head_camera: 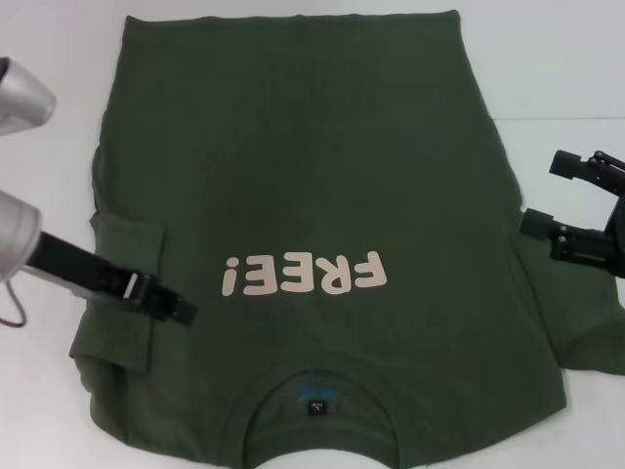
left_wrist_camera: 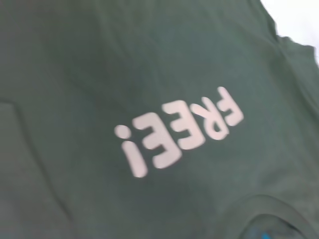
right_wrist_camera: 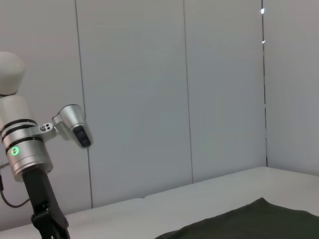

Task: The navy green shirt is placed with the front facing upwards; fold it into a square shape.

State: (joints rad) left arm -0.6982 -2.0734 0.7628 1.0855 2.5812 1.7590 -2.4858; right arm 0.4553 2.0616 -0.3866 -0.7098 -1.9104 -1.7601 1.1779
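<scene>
Two end effectors frame the navy green shirt (head_camera: 303, 195), which lies face up across the white bench (head_camera: 557, 68) with its collar toward us and its hem at the far edge. Our left end effector (head_camera: 181, 308) sits over the shirt's left sleeve, which already lies folded inward onto the body; we cannot tell whether its fingers are apart or together. Our right end effector (head_camera: 547, 195) hovers just off the shirt's right edge with its two fingers apart, gripping nothing, and the right sleeve (head_camera: 586, 322) lies spread out flat.

We judge the main risk to be an uneven fold: if the left end effector drags as it lifts away, the tucked sleeve could flip open or bunch. If the right one pinches only the top layer, the fold on that side could skew, leaving no clean square.

The pale print reads "FREE!" (head_camera: 305, 275), upside down from our side. A small tag (head_camera: 317, 403) sits inside the collar; its writing is too small to read.
</scene>
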